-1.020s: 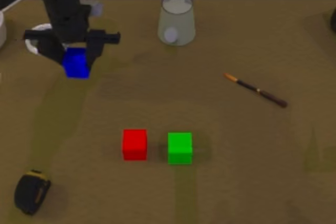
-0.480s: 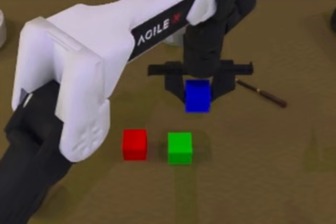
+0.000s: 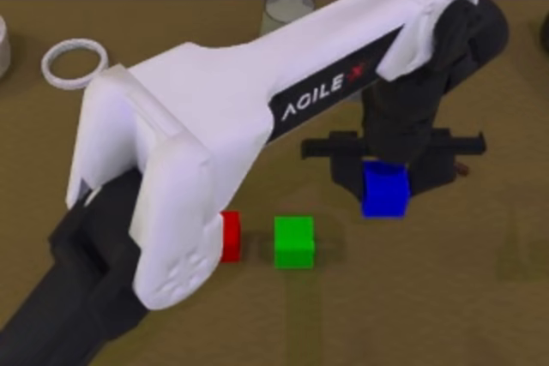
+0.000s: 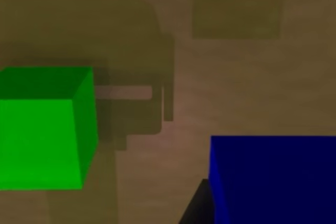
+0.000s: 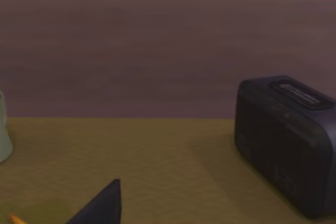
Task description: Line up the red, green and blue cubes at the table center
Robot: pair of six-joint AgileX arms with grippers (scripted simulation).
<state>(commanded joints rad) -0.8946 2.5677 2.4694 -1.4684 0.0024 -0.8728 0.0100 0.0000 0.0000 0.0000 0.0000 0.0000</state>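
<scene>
The wide olive-brown matte table (image 3: 480, 315) carries a dark purplish strip along its far edge. The white-and-black left AgileX arm reaches diagonally across it from the top view's lower left toward right of center, covering much of the surface. The left gripper (image 3: 383, 184) is clenched on the bright blue matte cube (image 3: 383, 191), black fingers on either side (the cube's underside is not visible, so contact with the table cannot be judged).

The bright green matte cube (image 3: 294, 242) sits on the table near center, left of and slightly nearer than the blue one; the left wrist view shows both, apart (image 4: 44, 135). The bright red matte cube (image 3: 231, 236) lies left of green, mostly hidden under the arm.

A glass jar (image 3: 283, 8), white ring (image 3: 75, 63) and dark box (image 5: 286, 140) stand near the far edge.

The right gripper is out of sight except for a dark finger in the right wrist view.
</scene>
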